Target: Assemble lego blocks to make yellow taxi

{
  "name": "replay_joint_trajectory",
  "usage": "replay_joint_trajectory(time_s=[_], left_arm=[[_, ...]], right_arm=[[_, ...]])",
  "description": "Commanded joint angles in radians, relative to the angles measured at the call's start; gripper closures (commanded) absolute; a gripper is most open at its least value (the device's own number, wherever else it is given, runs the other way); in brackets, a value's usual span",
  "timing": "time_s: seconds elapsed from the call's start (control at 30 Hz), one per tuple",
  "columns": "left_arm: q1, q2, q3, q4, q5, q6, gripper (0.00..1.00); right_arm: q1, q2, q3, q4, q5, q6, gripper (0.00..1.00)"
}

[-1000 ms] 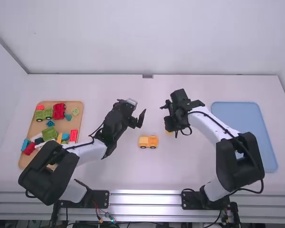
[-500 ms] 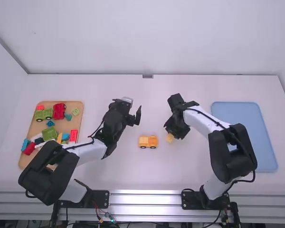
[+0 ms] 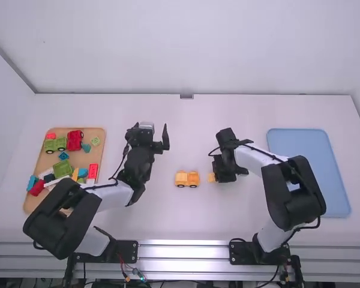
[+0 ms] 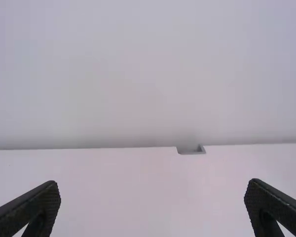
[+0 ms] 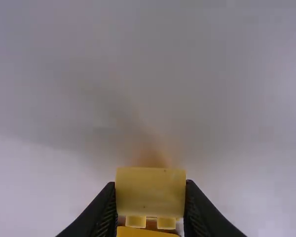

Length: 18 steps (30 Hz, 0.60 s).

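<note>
Yellow taxi (image 3: 187, 179), boxy, round-wheeled, right gripper (image 3: 215, 176) clasping smooth squarish block (image 5: 150, 192), left gripper (image 3: 149, 132) spread wide

From above, high spans the table (image 3: 186, 222), whose far edge (image 4: 89, 148) left wrist also faces; right wrist closely frames a block (image 5: 150, 192).

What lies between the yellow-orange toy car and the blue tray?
In the high view: bare table, a yellow block, the right tool gripping it, and the right arm.
</note>
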Motion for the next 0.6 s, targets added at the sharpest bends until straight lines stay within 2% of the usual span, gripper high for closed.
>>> replay_joint_trajectory(time_s=[0.0, 0.13, 0.2, 0.27, 0.33, 0.4, 0.47, 0.5, 0.53, 0.57], left_arm=[[0.004, 0.0, -0.05, 0.066, -0.024, -0.003, 0.01], [-0.003, 0.0, -0.131, 0.232, -0.024, -0.002, 0.01], [-0.002, 0.0, -0.163, 0.307, -0.023, -0.003, 0.01], [-0.001, 0.0, -0.183, 0.354, -0.023, -0.003, 0.01], [-0.003, 0.0, -0.192, 0.37, -0.024, -0.003, 0.0], [0.0, 0.0, -0.185, 0.351, -0.024, -0.003, 0.01], [0.005, 0.0, -0.161, 0.297, -0.024, -0.003, 0.01], [0.005, 0.0, -0.159, 0.293, -0.024, -0.003, 0.01], [-0.002, 0.0, -0.14, 0.255, -0.024, -0.003, 0.01], [-0.004, 0.0, -0.131, 0.24, -0.023, -0.003, 0.01]], right_arm=[[-0.016, 0.004, -0.034, 0.001, -0.003, 0.093, 1.0], [-0.023, 0.004, -0.047, -0.004, -0.009, 0.094, 0.99], [-0.019, 0.004, -0.047, -0.003, -0.009, 0.09, 0.88], [-0.012, 0.004, -0.047, -0.003, 0.002, 0.09, 0.76], [-0.005, 0.004, -0.047, 0.001, 0.009, 0.09, 0.43], [0.0, 0.004, -0.047, 0.001, 0.007, 0.09, 0.22], [-0.003, 0.004, -0.047, 0.003, 0.024, 0.09, 0.1], [-0.003, 0.004, -0.047, 0.003, 0.026, 0.09, 0.09], [-0.002, 0.004, -0.047, 0.005, 0.034, 0.09, 0.0], [-0.002, 0.004, -0.047, 0.006, 0.034, 0.09, 0.02]])
